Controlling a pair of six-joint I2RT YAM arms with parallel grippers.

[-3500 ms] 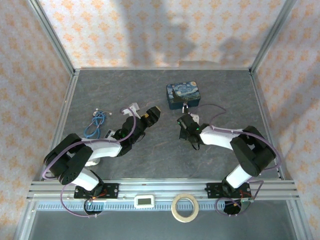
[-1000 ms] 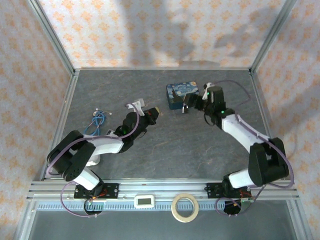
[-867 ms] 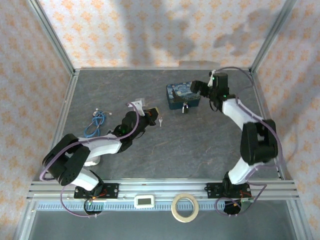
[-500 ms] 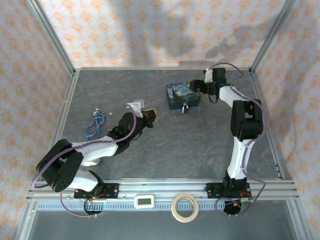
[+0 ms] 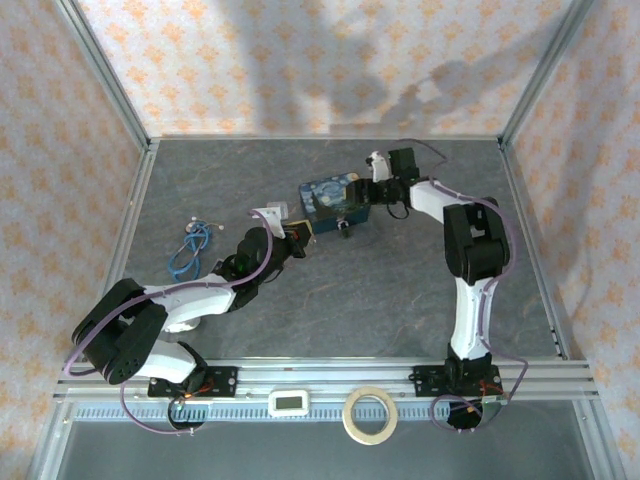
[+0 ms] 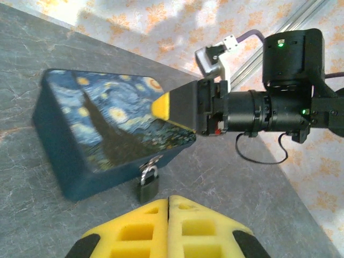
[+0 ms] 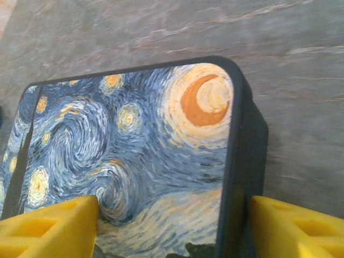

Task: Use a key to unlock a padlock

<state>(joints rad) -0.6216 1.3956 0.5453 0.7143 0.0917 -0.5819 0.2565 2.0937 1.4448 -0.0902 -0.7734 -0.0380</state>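
The blue painted tin [image 5: 333,198] lies skewed at mid-table, and the small grey padlock [image 5: 343,228] hangs from the hasp on its near side. In the left wrist view the padlock [image 6: 148,186] sits just beyond my left gripper [image 6: 169,202], whose yellow pads are pressed shut with nothing showing between them. My right gripper [image 7: 172,231] stands open over the tin's [image 7: 134,140] right end, one finger [image 7: 48,226] above the lid and the other [image 7: 295,226] beside the side wall. The key is hidden.
A blue cable bundle [image 5: 190,245] lies at the left of the table. A tape roll [image 5: 367,413] and a small white device [image 5: 292,402] rest on the front rail. Metal frame posts and patterned walls close in the table.
My right gripper has pushed leftward and its jaws have widened. The tin has slid left and turned, bringing the padlock close to my left gripper, which has barely moved.
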